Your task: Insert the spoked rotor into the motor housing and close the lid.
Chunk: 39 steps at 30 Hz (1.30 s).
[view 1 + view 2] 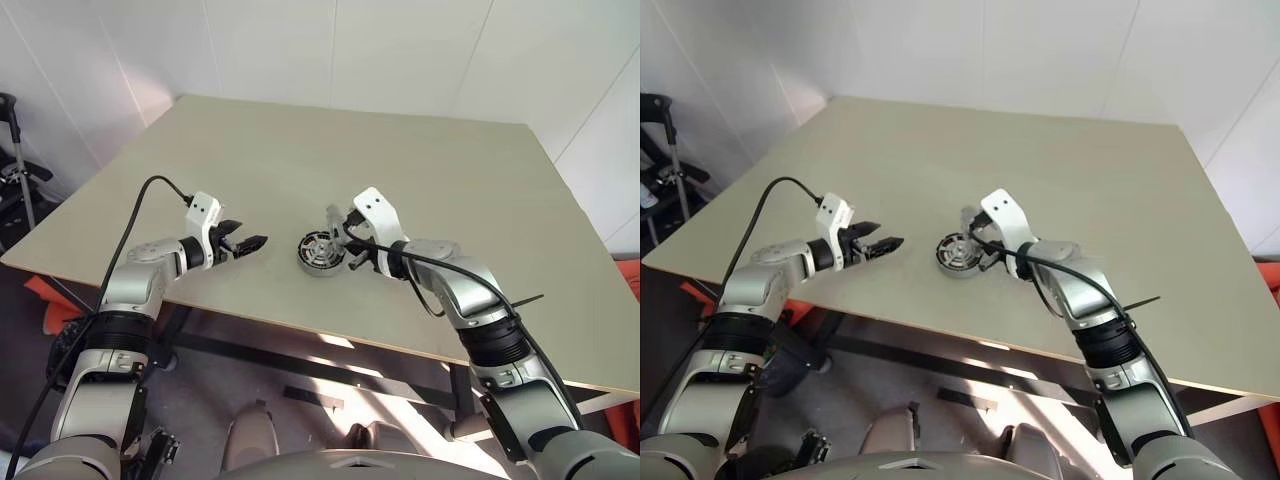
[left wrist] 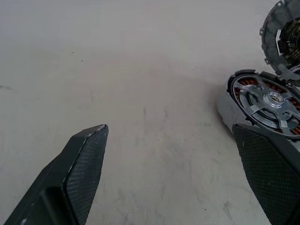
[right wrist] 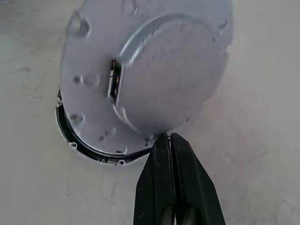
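On the beige worktop (image 1: 420, 180), near its front edge, I see the motor housing (image 1: 318, 253) resting between my two arms, with the spoked rotor (image 2: 269, 101) already seated inside it; copper-brown windings show between the silver spokes. My right tool (image 1: 347, 243) is clenched, its two black fingers (image 3: 171, 173) pressed flat together with the lid's edge nipped at their tips. The lid (image 3: 145, 75) stands tilted above the housing, its pale outer face toward the right wrist camera, and the housing's dark rim shows under its lower edge. I cannot tell whether lid and housing touch. My left tool (image 1: 250, 243) is released, its fingers (image 2: 79, 173) spread wide just above the worktop, just beside the housing on its left and grasping nothing.
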Tool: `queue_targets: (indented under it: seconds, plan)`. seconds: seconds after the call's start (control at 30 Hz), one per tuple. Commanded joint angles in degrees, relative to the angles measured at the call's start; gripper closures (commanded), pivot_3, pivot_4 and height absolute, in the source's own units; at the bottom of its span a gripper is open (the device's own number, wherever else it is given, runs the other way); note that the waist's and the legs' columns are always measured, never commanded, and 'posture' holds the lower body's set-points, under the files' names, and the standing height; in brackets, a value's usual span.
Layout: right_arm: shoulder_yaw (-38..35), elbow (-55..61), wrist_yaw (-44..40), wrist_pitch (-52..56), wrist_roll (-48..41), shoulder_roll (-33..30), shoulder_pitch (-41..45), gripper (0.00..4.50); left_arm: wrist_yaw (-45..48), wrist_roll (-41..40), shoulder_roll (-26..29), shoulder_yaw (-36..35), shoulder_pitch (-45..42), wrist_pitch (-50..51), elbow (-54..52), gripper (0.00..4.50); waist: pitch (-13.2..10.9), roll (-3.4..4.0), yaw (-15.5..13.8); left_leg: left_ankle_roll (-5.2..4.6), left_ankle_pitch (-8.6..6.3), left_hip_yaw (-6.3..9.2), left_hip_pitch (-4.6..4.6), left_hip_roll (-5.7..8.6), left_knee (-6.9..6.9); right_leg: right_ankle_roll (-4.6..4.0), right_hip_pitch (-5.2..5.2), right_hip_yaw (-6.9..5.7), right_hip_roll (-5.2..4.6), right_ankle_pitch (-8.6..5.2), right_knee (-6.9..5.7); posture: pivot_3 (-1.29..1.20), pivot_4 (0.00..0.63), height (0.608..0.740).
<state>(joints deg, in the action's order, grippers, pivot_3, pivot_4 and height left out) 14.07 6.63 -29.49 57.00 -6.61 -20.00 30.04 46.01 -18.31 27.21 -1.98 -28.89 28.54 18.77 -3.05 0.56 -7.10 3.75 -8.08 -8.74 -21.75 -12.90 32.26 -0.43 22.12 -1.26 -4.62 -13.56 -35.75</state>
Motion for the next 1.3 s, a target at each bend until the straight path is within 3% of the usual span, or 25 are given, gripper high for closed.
queue_targets:
  seconds: [0.03, 0.33, 0.5, 0.73, 1.3]
  plan:
    - [-0.2, -0.1, 0.8, -2.0, 0.4, 0.3, 0.9, 4.47, 0.4, 0.1, 0.8, -0.8, -1.1, -1.1, -1.0, 0.0, 0.0, 0.0, 0.0, 0.0, 0.0, 0.0, 0.0, 0.0, 0.0, 0.0, 0.0, 0.0, 0.0, 0.0, 0.0, 0.0, 0.0, 0.74]
    - [-2.5, -5.6, 3.8, -6.0, 2.9, -1.9, 5.3, 4.47, 0.3, 0.2, 0.5, -0.8, -1.1, -1.1, -1.1, 0.0, 0.0, 0.0, 0.0, 0.01, 0.01, 0.0, 0.0, 0.01, 0.01, 0.0, -0.01, 0.0, -0.01, 0.0, 0.0, 0.0, 0.0, 0.74]
    - [-2.8, -2.7, 3.3, -5.4, 1.5, -0.6, 7.5, 4.47, 0.4, 0.2, 0.3, -0.6, -1.0, -1.1, -1.2, 0.0, 0.0, 0.0, 0.0, 0.01, 0.01, 0.0, -0.01, 0.0, 0.0, 0.0, 0.0, -0.01, 0.01, 0.0, 0.0, 0.0, 0.0, 0.74]
    - [-1.4, 3.5, 1.1, -1.0, -0.8, 0.5, 6.3, 4.47, 0.2, 0.2, 0.5, -0.9, -0.9, -0.9, -1.3, 0.0, 0.0, 0.0, -0.1, 0.0, 0.0, 0.0, -0.02, 0.0, -0.02, 0.0, 0.0, -0.01, 0.0, 0.0, 0.02, 0.0, 0.0, 0.74]
    - [3.0, -2.5, 2.3, -4.3, 0.3, 4.8, 3.8, 4.47, 0.1, 0.3, 1.3, -1.4, -0.6, -0.8, -1.5, 0.0, 0.0, 0.0, 0.0, 0.04, 0.03, 0.02, -0.01, 0.01, -0.03, 0.0, 0.0, -0.01, 0.0, 0.0, 0.01, 0.0, 0.0, 0.74]
